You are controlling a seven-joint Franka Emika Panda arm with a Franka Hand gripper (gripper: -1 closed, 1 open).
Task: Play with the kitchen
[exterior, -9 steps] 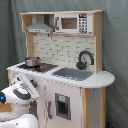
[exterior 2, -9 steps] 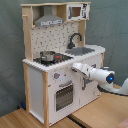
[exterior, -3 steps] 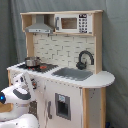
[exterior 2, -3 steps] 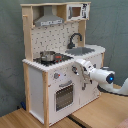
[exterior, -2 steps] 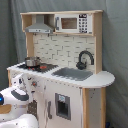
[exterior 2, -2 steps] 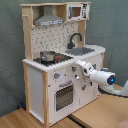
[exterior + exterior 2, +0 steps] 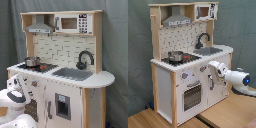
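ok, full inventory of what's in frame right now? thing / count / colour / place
kitchen: 1, white and light wood, centre of both exterior views
range hood: 1, grey, top shelf beside the microwave
microwave: 1, white with dark window, top shelf
faucet: 1, black, behind the sink
sink: 1, grey, set in the countertop
hob: 1, black, on the countertop beside the sink
pot: 1, metallic, on the hob
oven door: 1, white with dark window, front below the hob
knobs: at least 2, grey, front panel above the oven
table: wood, under the kitchen
backdrop: grey, behind everything
gripper: 1, white, at the kitchen's front by the knobs
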